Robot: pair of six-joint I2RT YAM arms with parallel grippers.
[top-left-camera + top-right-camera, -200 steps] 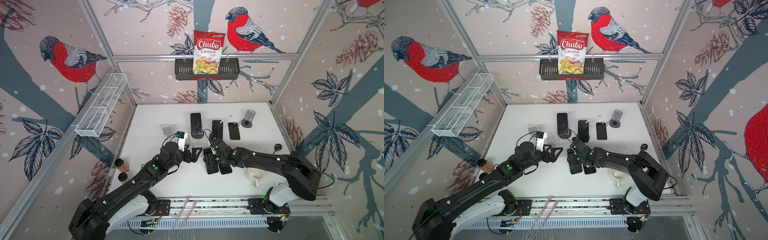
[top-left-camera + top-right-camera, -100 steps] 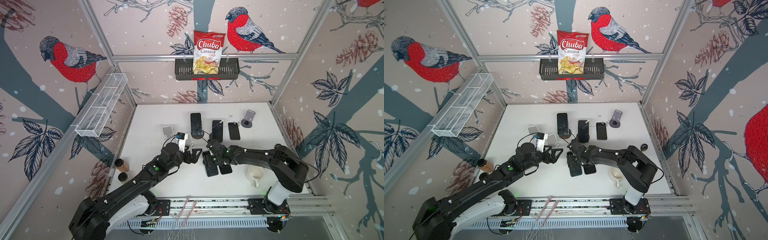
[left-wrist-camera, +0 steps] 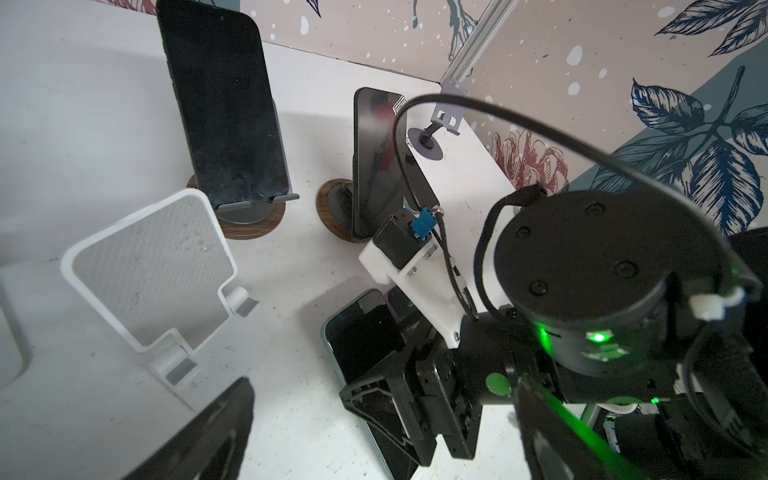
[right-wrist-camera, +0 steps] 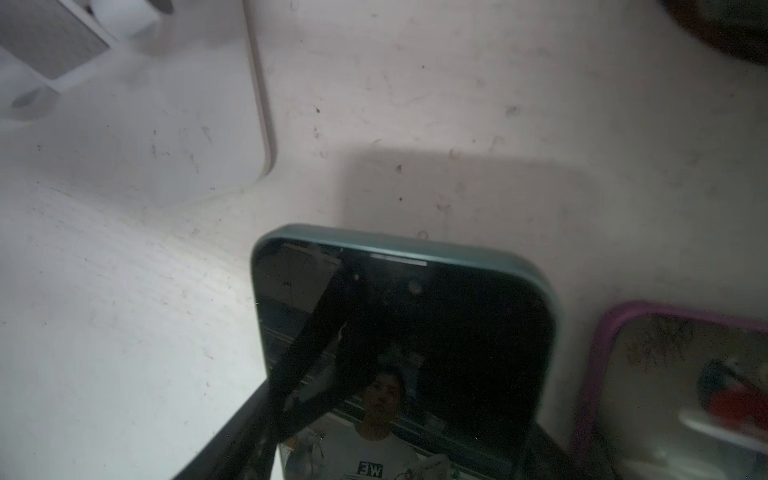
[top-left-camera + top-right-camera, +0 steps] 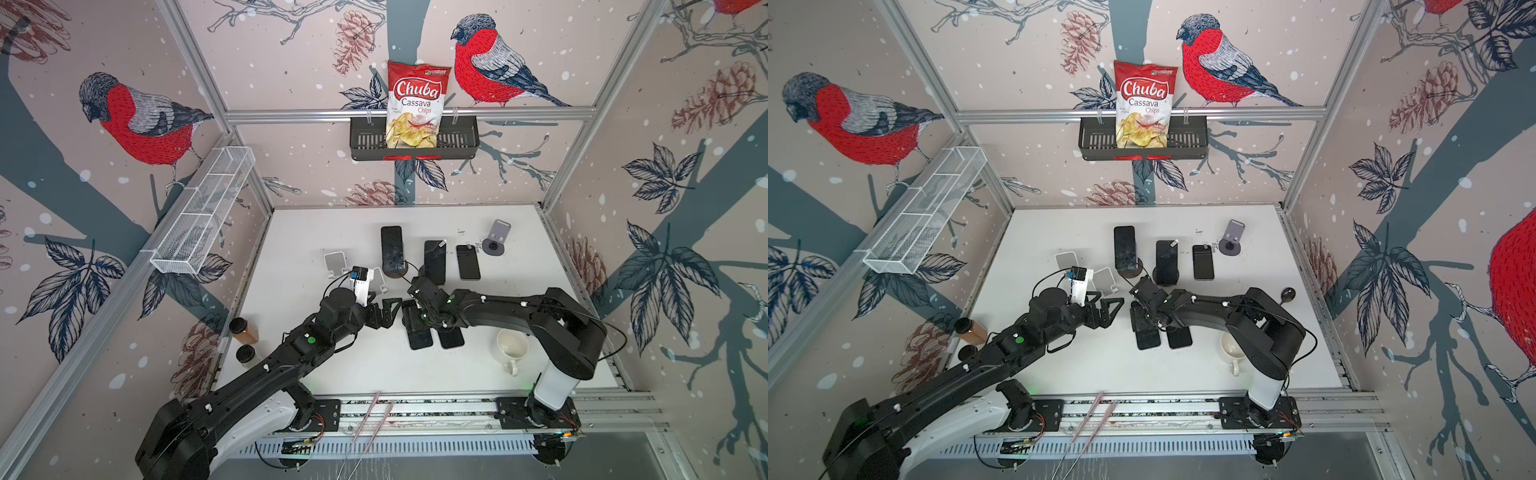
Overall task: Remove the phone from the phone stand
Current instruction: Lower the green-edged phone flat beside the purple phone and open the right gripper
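Note:
My right gripper (image 5: 420, 320) is shut across the width of a teal-edged phone (image 4: 399, 332), with a finger on each long side. The phone (image 5: 419, 338) is low at the table's middle; whether it rests on the table I cannot tell. An empty white phone stand (image 3: 153, 266) is just behind and left of it. My left gripper (image 5: 388, 311) hangs open beside the phone, nothing between its fingers (image 3: 224, 424). Two more dark phones (image 5: 391, 249) (image 5: 435, 262) lean on round wood-based stands at the back.
A purple-cased phone (image 5: 452, 338) lies flat against the held one. Another phone (image 5: 468, 262) lies flat at the back beside a grey stand (image 5: 496, 239). A second white stand (image 5: 334, 264) is back left. A mug (image 5: 511, 347) sits front right, two brown jars (image 5: 245, 330) front left.
The right arm's elbow has folded up and swung in toward the middle, while its gripper and the phone stayed almost in place. The left arm has not moved.

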